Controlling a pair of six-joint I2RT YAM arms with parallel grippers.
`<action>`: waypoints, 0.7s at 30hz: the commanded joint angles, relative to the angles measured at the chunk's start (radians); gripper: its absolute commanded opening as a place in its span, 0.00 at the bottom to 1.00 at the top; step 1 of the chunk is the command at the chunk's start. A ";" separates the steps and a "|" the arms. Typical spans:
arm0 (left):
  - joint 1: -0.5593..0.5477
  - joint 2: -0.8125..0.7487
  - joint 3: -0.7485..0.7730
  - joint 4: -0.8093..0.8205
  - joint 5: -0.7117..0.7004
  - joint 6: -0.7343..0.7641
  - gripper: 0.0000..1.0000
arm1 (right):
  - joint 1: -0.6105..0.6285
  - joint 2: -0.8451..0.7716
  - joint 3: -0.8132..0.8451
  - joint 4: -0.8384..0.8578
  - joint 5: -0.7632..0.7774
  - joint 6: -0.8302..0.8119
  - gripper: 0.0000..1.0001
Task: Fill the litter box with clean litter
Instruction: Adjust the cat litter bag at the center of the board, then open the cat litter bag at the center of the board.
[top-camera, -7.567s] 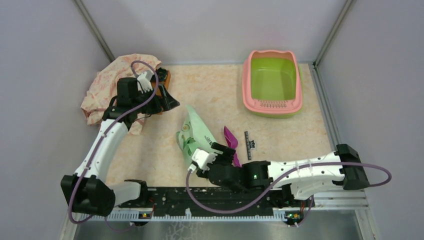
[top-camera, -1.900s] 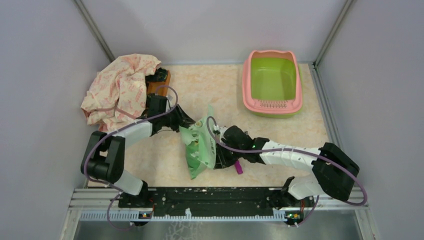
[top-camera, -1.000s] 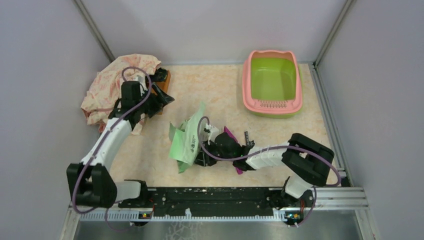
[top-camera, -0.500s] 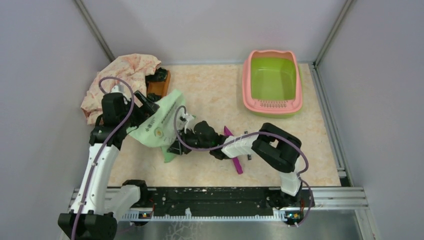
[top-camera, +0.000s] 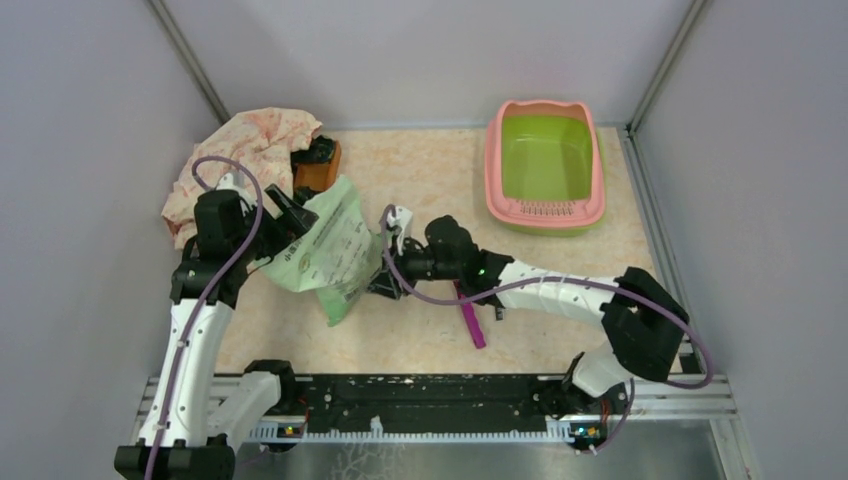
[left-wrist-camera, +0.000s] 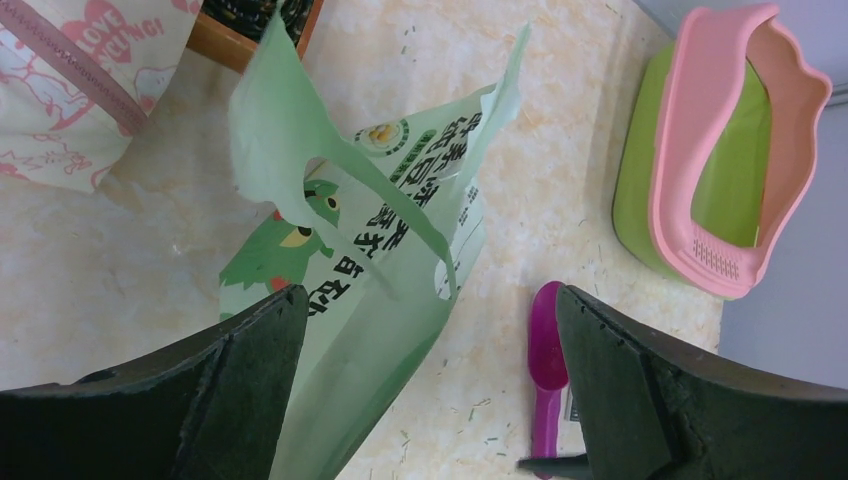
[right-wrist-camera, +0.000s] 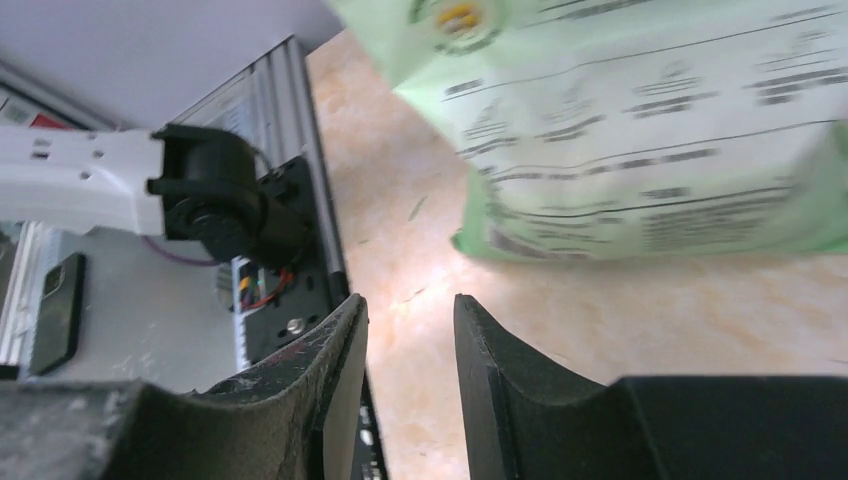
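Note:
The litter box (top-camera: 497, 180), pink-rimmed with a bare lime-green basin, stands at the back right and also appears in the left wrist view (left-wrist-camera: 690, 160). No clean litter shows anywhere. A light green printed bag (top-camera: 330, 250) lies slanted at centre left. My left gripper (top-camera: 290, 215) is at the bag's upper left edge with its jaws wide open. In the left wrist view the bag (left-wrist-camera: 370, 260) lies between those open fingers of my left gripper (left-wrist-camera: 430, 300). My right gripper (top-camera: 383, 280) sits at the bag's right edge. Its jaws (right-wrist-camera: 410, 305) stand apart with nothing between them.
A purple scoop (top-camera: 470, 322) lies on the table right of the bag, under the right arm. A patterned cloth (top-camera: 240, 160) is heaped at the back left beside a small wooden tray (top-camera: 318, 172). The arms' base rail (top-camera: 440, 405) runs along the near edge.
The bag has been dragged left toward my left arm and now rests slanted. My left gripper is fully open, as before. My right gripper has let the bag go and is now opening, and its arm stretched out.

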 joint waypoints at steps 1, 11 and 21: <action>0.005 -0.021 -0.007 -0.020 0.000 0.013 0.98 | -0.155 -0.060 0.008 -0.069 0.015 -0.055 0.38; 0.007 -0.013 -0.047 -0.015 0.009 0.028 0.99 | -0.463 0.424 0.491 -0.003 -0.472 -0.126 0.69; 0.008 0.000 -0.025 -0.057 0.026 0.057 0.98 | -0.473 0.637 0.634 0.278 -0.573 -0.101 0.91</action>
